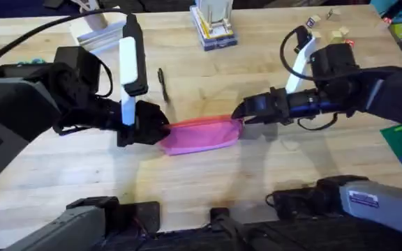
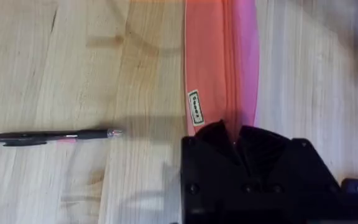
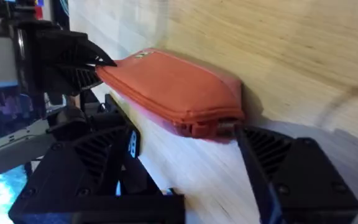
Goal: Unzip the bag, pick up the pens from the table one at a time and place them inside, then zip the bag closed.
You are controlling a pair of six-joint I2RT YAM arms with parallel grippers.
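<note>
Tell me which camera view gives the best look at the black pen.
The left wrist view: the pen lies whole and unobstructed on the table, apart from the bag. In the overhead view it is a thin dark sliver beyond the bag. The right wrist view looks at the bag's end instead.

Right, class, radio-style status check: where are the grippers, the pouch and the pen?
Left gripper shut on pink pouch at its left end. Right gripper at the right end, open around the zipper end. Black pen lying on the table beyond the pouch, nothing blocking it.
</note>
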